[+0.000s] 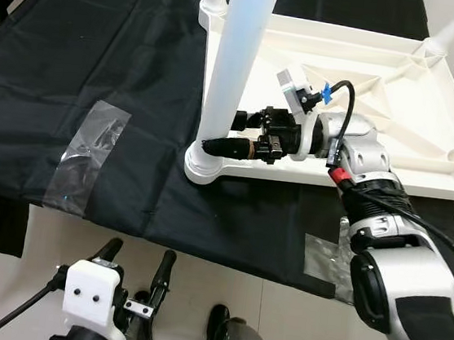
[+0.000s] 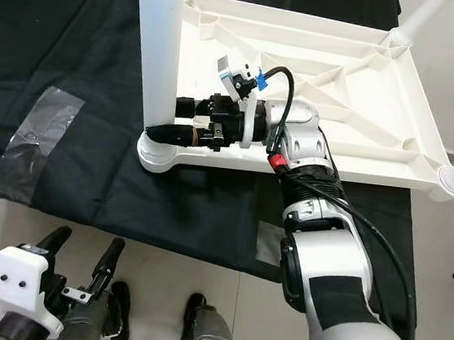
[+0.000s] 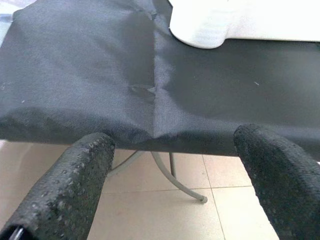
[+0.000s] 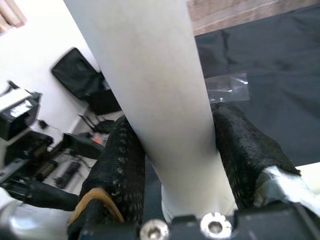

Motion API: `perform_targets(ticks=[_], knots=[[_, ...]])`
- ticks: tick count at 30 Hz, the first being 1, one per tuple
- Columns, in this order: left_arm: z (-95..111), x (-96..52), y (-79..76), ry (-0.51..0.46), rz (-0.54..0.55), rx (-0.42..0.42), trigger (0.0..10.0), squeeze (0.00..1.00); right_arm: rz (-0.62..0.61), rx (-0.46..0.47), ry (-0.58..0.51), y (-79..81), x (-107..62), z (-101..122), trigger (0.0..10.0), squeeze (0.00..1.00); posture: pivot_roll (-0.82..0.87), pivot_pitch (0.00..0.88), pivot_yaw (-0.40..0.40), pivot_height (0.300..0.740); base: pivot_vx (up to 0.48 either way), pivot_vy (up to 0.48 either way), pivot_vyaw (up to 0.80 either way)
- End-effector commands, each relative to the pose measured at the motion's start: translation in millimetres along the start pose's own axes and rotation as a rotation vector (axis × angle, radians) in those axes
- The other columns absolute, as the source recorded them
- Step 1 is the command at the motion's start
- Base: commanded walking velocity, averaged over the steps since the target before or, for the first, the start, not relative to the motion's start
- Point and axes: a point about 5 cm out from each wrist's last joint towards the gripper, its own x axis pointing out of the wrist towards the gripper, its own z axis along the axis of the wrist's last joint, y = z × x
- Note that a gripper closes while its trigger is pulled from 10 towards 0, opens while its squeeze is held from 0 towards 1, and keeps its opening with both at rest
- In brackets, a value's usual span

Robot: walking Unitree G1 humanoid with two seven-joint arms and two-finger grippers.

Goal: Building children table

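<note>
An upturned white plastic tabletop (image 1: 430, 119) is seen lying on a counter (image 1: 100, 57) covered in black cloth, its ribbed underside facing up. A white table leg (image 1: 235, 64) is stood upright in the corner socket (image 1: 203, 161) nearest the robot's left side, and other legs are glimpsed rising at the far corners.

The right gripper (image 1: 235, 132) is reached across the tabletop's near edge, and the base of the leg is pinched between its two black fingers (image 4: 125, 170); in the right wrist view the white tube is seen pressed on both sides by the textured pads, just above the socket.

The left gripper (image 1: 138, 262) is held low, short of the counter's near edge and over the tiled floor (image 1: 262, 297), with its fingers (image 3: 70, 185) spread apart and nothing between them; the black cloth and the white socket corner are faced from the left wrist view.

Two patches of clear tape (image 1: 89, 154) are seen on the cloth, one well to the left of the leg and one near the right arm. A person's feet in black shoes (image 2: 193, 322) are seen on the floor below.
</note>
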Motion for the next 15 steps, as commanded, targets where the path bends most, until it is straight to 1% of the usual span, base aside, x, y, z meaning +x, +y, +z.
perform_targets(ticks=[1, 2, 3, 4, 5, 6, 7, 8, 9, 10, 11, 12, 13, 14, 15], knots=[[-12.2, -0.7, 1.0, 0.06, 0.01, 0.003, 10.0, 0.0, -0.107, -0.01, 0.089, 1.0, -6.2, -12.2, 0.0, 0.0, 0.15, 0.294, -0.155, 0.74, 0.0, 0.0, 0.0], [-13.4, 1.8, 1.6, 0.057, 0.011, 0.003, 10.0, 0.0, -0.154, -0.012, 0.107, 2.0, -10.2, -15.3, 0.0, 0.0, 0.14, 0.287, -0.159, 0.74, 0.0, 0.0, 0.0], [-15.0, 5.4, 2.4, 0.052, 0.012, 0.003, 10.0, 0.0, -0.271, 0.008, 0.13, 11.1, -17.9, -24.5, 0.0, 0.0, 0.13, 0.265, -0.168, 0.74, 0.0, 0.0, 0.0], [-16.4, 8.5, 3.1, 0.048, 0.013, 0.004, 10.0, 0.0, -0.353, 0.023, 0.149, 18.7, -23.5, -30.5, 0.0, 0.0, 0.12, 0.257, -0.17, 0.74, 0.0, 0.0, 0.0], [-17.2, 10.2, 3.6, 0.047, 0.013, 0.004, 10.0, 0.0, -0.398, 0.032, 0.158, 23.7, -26.4, -33.9, 0.0, 0.0, 0.12, 0.257, -0.17, 0.74, 0.0, 0.0, 0.0], [-19.1, 14.2, 5.4, 0.044, 0.015, 0.004, 10.0, 0.0, -0.577, 0.121, 0.118, 37.8, -25.6, -47.1, 0.0, 0.0, 0.11, 0.223, -0.172, 0.74, 0.0, 0.0, 0.0], [-21.2, 18.3, 7.4, 0.043, 0.015, 0.005, 10.0, 0.0, -0.794, 0.188, 0.112, 50.7, -27.0, -62.4, 0.0, 0.0, 0.1, 0.21, -0.17, 0.74, 0.0, 0.0, 0.0], [-21.2, 18.3, 7.4, 0.043, 0.015, 0.005, 10.0, 0.0, -0.794, 0.188, 0.112, 50.7, -27.0, -62.4, 0.0, 0.0, 0.1, 0.21, -0.17, 0.74, 0.0, 0.0, 0.0], [-23.5, 22.8, 9.6, 0.043, 0.016, 0.008, 10.0, 0.0, -1.15, 0.227, 0.167, 66.9, -38.8, -81.8, 0.0, 0.0, 0.08, 0.196, -0.172, 0.74, 0.0, 0.0, 0.0], [-25.0, 25.7, 10.9, 0.043, 0.016, 0.009, 10.0, 0.0, -1.397, 0.246, 0.229, 81.9, -50.6, -94.0, 0.0, 0.0, 0.08, 0.196, -0.172, 0.74, 0.0, 0.0, 0.0], [-27.4, 31.6, 12.5, 0.042, 0.015, 0.01, 10.0, 0.0, -1.498, 0.3, 0.275, 101.1, -52.3, -111.8, 0.0, 0.0, 0.08, 0.156, -0.165, 0.74, 0.0, 0.0, 0.0], [-27.4, 31.6, 12.5, 0.042, 0.015, 0.01, 10.0, 0.0, -1.498, 0.3, 0.275, 101.1, -52.3, -111.8, 0.0, 0.0, 0.08, 0.156, -0.165, 0.74, 0.0, 0.0, 0.0], [-29.9, 36.5, 13.8, 0.041, 0.013, 0.01, 10.0, 0.0, -1.475, 0.34, 0.32, 112.9, -44.3, -128.5, 0.0, 0.0, 0.08, 0.145, -0.162, 0.74, 0.0, 0.0, 0.0], [-33.0, 42.0, 15.3, 0.042, 0.011, 0.01, 10.0, 0.0, -1.433, 0.347, 0.316, 111.0, -34.6, -136.5, 0.0, 0.0, 0.07, 0.112, -0.16, 0.74, 0.0, 0.0, 0.0], [-33.0, 42.0, 15.3, 0.042, 0.011, 0.01, 10.0, 0.0, -1.433, 0.347, 0.316, 111.0, -34.6, -136.5, 0.0, 0.0, 0.07, 0.112, -0.16, 0.74, 0.0, 0.0, 0.0]])
